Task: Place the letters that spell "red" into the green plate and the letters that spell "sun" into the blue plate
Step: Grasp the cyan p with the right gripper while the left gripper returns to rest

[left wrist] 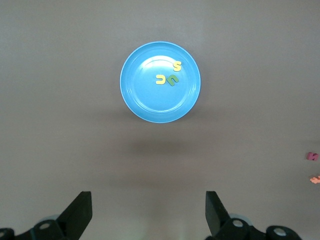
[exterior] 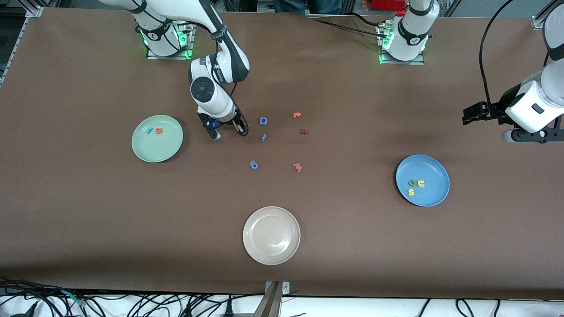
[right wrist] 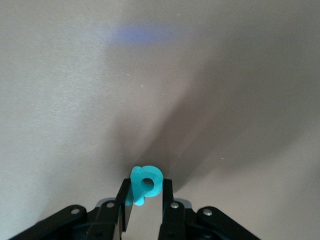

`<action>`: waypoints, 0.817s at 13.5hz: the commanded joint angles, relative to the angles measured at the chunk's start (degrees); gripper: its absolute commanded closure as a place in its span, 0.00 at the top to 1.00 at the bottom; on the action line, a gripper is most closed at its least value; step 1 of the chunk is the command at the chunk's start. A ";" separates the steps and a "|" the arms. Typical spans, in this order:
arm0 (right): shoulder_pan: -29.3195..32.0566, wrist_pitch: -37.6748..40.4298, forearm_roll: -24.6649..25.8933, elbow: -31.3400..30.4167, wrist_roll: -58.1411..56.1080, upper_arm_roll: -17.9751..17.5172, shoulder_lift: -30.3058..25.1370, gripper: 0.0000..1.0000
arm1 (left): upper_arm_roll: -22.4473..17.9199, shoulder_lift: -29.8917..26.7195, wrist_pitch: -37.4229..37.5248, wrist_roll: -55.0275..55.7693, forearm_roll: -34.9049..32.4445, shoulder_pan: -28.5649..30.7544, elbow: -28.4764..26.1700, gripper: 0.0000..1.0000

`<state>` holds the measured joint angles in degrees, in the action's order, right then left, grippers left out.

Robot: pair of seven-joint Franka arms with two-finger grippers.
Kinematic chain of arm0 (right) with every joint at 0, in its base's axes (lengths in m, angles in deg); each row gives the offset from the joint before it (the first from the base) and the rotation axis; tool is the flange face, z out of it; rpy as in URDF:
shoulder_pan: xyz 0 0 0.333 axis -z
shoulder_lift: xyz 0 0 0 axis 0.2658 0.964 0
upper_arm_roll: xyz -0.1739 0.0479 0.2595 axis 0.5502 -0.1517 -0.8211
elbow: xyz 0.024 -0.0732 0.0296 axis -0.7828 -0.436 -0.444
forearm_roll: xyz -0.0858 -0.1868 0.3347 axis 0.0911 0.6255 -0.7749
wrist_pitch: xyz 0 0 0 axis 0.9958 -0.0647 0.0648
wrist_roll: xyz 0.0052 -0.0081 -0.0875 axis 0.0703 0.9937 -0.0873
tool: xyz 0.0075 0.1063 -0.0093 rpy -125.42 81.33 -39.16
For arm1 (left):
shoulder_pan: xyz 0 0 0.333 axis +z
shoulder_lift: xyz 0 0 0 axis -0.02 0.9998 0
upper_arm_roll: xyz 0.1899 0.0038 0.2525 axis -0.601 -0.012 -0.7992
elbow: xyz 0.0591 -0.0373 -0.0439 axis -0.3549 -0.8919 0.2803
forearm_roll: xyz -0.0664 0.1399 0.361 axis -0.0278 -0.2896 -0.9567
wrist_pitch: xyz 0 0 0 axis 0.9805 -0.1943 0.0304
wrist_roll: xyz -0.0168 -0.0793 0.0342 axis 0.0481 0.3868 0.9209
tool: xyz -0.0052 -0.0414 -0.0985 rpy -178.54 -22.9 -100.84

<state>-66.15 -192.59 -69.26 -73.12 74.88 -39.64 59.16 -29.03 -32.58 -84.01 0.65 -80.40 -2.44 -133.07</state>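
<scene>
Teal d [right wrist: 145, 183], mint-green plate [exterior: 145, 149], blue plate [exterior: 434, 193].

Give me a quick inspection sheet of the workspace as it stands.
Surface: brown table, flat.
Job's things: teal r and orange e in the green plate; s, n and u in the blue plate; teal d between the right gripper's fingers.
Clutter: cream plate; blue D, orange t, dark red letter, pink w, two small blue letters mid-table.
Grippers: right gripper low over the table beside the green plate, shut on the d; left gripper open, waiting above the blue plate's end.
Cables: along both table edges, off the work area.
Surroundings: a person in jeans and a red box beyond the far table edge.
</scene>
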 commanded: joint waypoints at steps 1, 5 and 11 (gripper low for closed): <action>-0.32 7.77 -0.85 0.11 -4.27 3.93 -5.35 0.19 | -0.44 0.90 1.11 -1.14 -0.31 -0.56 2.13 1.00; -0.32 26.48 0.11 3.35 -13.77 14.39 -10.46 0.19 | -0.35 1.78 1.20 -1.06 -0.30 -0.65 3.45 1.00; -0.15 36.46 6.88 4.86 -38.70 30.30 -8.37 0.19 | -0.44 3.10 1.11 -0.62 -0.39 -0.65 5.21 1.00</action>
<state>-65.88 -156.86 -63.12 -67.86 43.95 -12.89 48.95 -29.06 -30.69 -84.01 0.65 -80.40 -2.66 -130.23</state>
